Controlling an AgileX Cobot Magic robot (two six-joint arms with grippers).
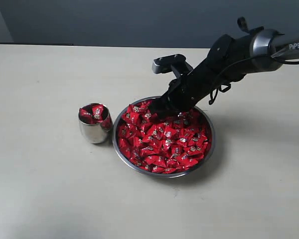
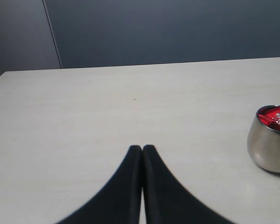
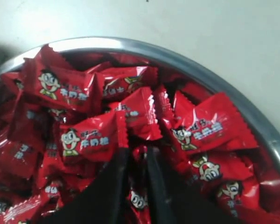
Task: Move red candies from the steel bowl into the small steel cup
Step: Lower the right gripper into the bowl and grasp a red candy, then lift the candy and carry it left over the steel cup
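The steel bowl (image 1: 208, 155) sits at the table's middle, heaped with red candies (image 1: 164, 142). My right gripper (image 1: 157, 106) is pushed down into the pile at the bowl's far side. In the right wrist view its fingers (image 3: 113, 177) stand slightly apart, the right gripper (image 3: 136, 153) open, with red candies (image 3: 79, 135) around and under the gap, inside the steel bowl's rim (image 3: 186, 60). The small steel cup (image 1: 92, 131) stands just left of the bowl with a few red candies (image 1: 93, 113) in it. My left gripper (image 2: 142, 148) is shut and empty over bare table, with the small steel cup (image 2: 268, 149) off to one side.
The right arm (image 1: 229, 55) reaches in from the right, above the bowl's far rim. The pale table (image 1: 50, 189) ends at a dark wall (image 1: 114, 20) behind.
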